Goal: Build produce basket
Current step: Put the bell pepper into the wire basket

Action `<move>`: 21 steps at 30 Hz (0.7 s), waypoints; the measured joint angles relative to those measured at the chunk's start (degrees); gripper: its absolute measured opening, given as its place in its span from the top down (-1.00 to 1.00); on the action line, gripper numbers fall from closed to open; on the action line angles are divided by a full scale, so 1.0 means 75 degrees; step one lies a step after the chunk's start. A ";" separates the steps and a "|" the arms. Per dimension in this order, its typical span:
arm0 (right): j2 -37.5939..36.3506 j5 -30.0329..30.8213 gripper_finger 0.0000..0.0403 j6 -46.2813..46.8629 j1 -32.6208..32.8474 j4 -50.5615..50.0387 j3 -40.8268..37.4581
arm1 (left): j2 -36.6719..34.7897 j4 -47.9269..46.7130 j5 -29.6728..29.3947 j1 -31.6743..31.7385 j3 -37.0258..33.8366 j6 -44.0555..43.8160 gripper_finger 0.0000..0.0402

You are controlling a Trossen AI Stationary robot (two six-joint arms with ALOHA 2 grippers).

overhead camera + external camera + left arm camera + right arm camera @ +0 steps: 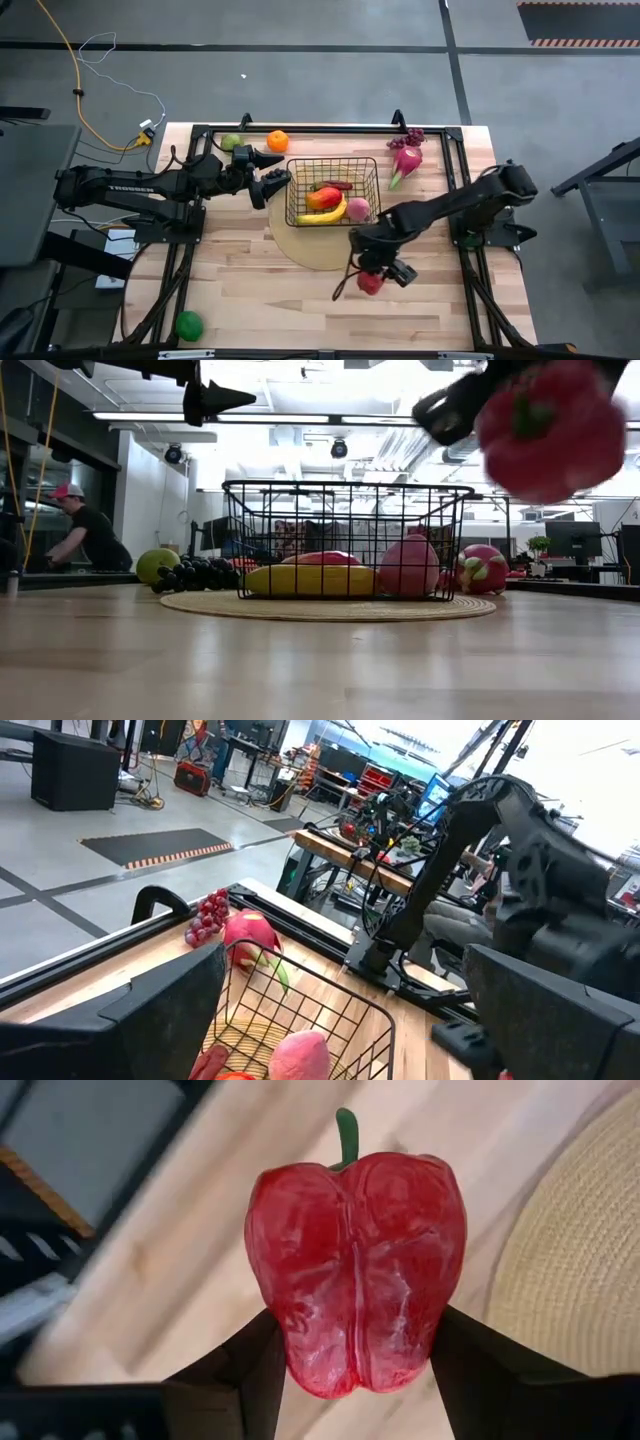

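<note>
The black wire basket (pixel 292 190) stands on a round pale disc (pixel 310 252) and holds a banana (pixel 325 215), a mango (pixel 322 197) and a pink peach (pixel 358 208). My right gripper (pixel 372 276) hovers over the table near the disc's near right edge, shut on a red toy pepper (pixel 355 1270). My left gripper (pixel 272 172) stands open and level just left of the basket, holding nothing. My right gripper pinches the red pepper between its two fingers (pixel 240 1375), on the two opposite sides of its body near the blunt end (pixel 300 1345). The green stem end (pixel 347 1135) points away from the fingers. The gripper slants down from the table's right. The pepper (pixel 550 430) hangs clear of the table.
An orange (pixel 277 141) and a green pear (pixel 231 142) lie at the far left. Grapes (pixel 413 136) and a dragon fruit (pixel 405 162) lie at the far right. A green ball (pixel 189 324) sits at the near left corner. A person (pixel 85 530) works beyond the table.
</note>
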 joint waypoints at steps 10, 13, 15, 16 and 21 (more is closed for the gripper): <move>-0.3109 0.0495 0.06 0.2742 0.0300 0.1503 -0.2953 | -0.0002 0.0011 0.0000 0.0002 0.0000 0.0000 -0.95; -0.4232 0.1709 0.06 0.3702 0.0338 0.2714 -0.3661 | -0.0001 0.0012 0.0000 0.0002 0.0000 0.0001 -0.95; -0.4847 0.2851 0.02 0.4071 0.0307 0.3801 -0.3970 | -0.0002 0.0011 0.0000 0.0002 0.0000 0.0002 -0.95; -0.5127 0.3429 0.00 0.4138 0.0277 0.4394 -0.4111 | -0.0002 0.0009 0.0000 0.0002 0.0000 0.0002 -0.95; -0.5699 0.5306 -0.05 0.3389 -0.0066 0.6840 -0.4386 | 0.0001 0.0010 0.0000 0.0001 0.0000 0.0002 -0.95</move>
